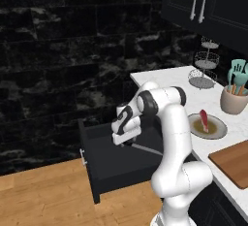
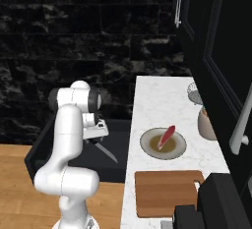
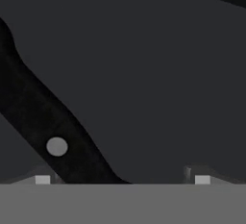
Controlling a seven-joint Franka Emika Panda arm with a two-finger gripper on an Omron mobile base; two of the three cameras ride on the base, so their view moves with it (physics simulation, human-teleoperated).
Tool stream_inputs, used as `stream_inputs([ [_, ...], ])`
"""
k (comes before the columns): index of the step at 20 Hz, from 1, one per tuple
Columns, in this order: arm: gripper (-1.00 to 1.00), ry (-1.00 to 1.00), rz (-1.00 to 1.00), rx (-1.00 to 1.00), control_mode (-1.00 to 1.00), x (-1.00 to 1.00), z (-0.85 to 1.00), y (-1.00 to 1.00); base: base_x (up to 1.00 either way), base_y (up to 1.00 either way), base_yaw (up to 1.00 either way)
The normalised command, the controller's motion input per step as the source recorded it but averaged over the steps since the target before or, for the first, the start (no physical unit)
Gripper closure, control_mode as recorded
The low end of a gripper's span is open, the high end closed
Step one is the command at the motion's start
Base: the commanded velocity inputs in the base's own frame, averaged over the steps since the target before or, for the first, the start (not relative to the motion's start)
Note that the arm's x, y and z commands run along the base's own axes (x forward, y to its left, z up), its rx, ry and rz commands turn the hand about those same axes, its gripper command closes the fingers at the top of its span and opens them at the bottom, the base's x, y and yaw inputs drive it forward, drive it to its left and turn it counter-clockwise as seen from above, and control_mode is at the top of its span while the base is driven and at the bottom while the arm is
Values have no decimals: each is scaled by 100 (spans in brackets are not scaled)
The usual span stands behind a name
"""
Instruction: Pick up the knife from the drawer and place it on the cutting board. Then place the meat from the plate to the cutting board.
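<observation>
Gripper (image 3: pixel 122 179) is seen low inside the open drawer (image 1: pixel 104 164), pointed down at its floor. In the hand view both fingertips (image 3: pixel 42 179) sit wide apart, so the jaws are spread and nothing is clamped. The knife (image 3: pixel 45 122) handle runs diagonally across the left of that view, its lower end next to the left tip and not centred in the gap; whether the tip touches it cannot be told.

From the base views the silver blade (image 1: pixel 147 148) is seen lying on the drawer floor, pointing away from the hand toward the counter side.

Step judged in hand: first pick, knife grasp being lined up, no closure yet.

Next move is judged to need a small lateral shift so the handle is centred between the pads, then closure on the handle, then a straight lift clear of the drawer walls.

Cutting board (image 2: pixel 166 191) lies bare at the counter's near end. Meat (image 2: pixel 167 136) rests on the plate (image 2: pixel 147 147), just beyond the board; second step untouched.
</observation>
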Motion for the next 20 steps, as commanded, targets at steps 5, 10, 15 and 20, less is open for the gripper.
stream_inputs([
  [5,-100,0,6,0,-100,12,-40,-3,0,0,0],
  [10,100,0,8,-4,-100,2,-80,0,0,0,0],
  [15,100,-3,1,0,-100,-3,-36,0,0,0,0],
  [20,100,-1,2,-1,-100,-38,-51,-3,0,0,0],
])
